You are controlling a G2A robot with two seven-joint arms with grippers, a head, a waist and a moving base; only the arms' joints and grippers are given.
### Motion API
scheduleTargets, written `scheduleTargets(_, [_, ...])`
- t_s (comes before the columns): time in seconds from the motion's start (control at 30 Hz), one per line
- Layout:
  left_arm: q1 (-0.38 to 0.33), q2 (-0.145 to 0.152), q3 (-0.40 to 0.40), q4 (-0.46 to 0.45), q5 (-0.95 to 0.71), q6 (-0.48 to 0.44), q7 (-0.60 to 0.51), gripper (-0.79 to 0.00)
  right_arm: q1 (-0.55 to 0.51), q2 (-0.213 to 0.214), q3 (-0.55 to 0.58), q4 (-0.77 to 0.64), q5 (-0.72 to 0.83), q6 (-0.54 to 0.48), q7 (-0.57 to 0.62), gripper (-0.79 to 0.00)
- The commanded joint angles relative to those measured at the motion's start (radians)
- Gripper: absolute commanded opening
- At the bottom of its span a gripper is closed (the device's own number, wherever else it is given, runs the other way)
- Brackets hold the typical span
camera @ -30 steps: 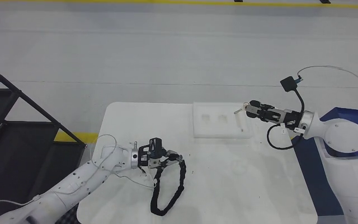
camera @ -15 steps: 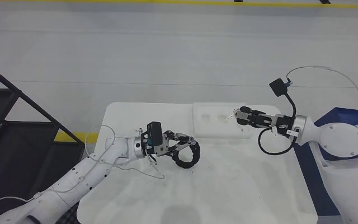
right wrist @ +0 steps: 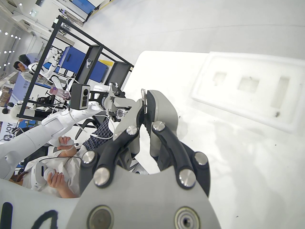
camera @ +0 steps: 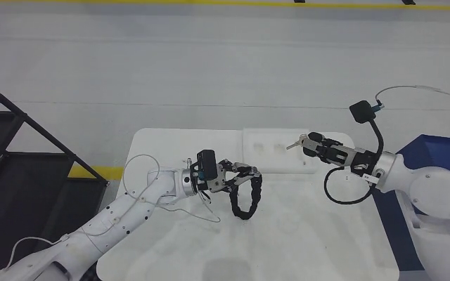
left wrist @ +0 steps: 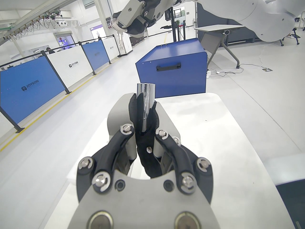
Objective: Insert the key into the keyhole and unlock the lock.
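My left gripper point(camera: 232, 175) is shut on the lock point(camera: 243, 171), held above the middle of the white table point(camera: 316, 232). The lock's black cable loop point(camera: 247, 200) hangs below it. In the left wrist view the lock's chrome cylinder point(left wrist: 145, 98) stands up between the fingers of my left gripper point(left wrist: 144, 113). My right gripper point(camera: 304, 142) is to the right, above the table's far side, shut on the key point(camera: 291, 146). The key point(left wrist: 121, 38) dangles from that gripper point(left wrist: 126, 23), apart from the lock. In the right wrist view, the key point(right wrist: 143, 97) is pinched at the tips of my right gripper point(right wrist: 144, 107).
A white foam tray point(camera: 278, 151) with shallow recesses lies at the table's far edge, under the right gripper. A blue cabinet point(camera: 394, 218) stands off the table's right side. A dark rack point(camera: 35, 168) is on the left.
My left arm has lifted the lock and carried it right towards the table's middle; the cable loop has left the table and now hangs. The right gripper with the key has shifted slightly.
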Motion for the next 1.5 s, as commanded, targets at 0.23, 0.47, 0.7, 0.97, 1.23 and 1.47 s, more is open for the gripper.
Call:
scheduleTargets(0.23, [0.0,0.0,0.0,0.0,0.0,0.0,0.0,-0.785,0.0,0.0,0.0,0.0,0.0,0.0,0.0,-0.785])
scheduleTargets(0.47, [0.023,-0.004,-0.011,-0.01,-0.033,0.048,0.035,-0.785,-0.01,0.001,-0.005,0.001,-0.024,0.005,-0.02,-0.785])
scheduleTargets(0.7, [0.029,-0.052,0.019,0.007,-0.003,0.145,0.128,-0.785,-0.034,0.011,-0.002,-0.099,-0.15,0.04,-0.003,-0.785])
scheduleTargets(0.97, [-0.053,-0.159,0.112,0.129,0.049,0.246,0.234,-0.785,-0.1,0.019,0.002,-0.258,-0.271,0.071,0.013,-0.785])
scheduleTargets(1.23, [-0.1,-0.255,0.173,0.256,0.074,0.316,0.312,-0.785,-0.083,0.021,-0.012,-0.272,-0.282,0.045,0.019,-0.785])
scheduleTargets(1.47, [-0.097,-0.309,0.193,0.349,0.088,0.337,0.365,-0.785,-0.076,0.021,-0.062,-0.272,-0.345,0.057,0.012,-0.785])
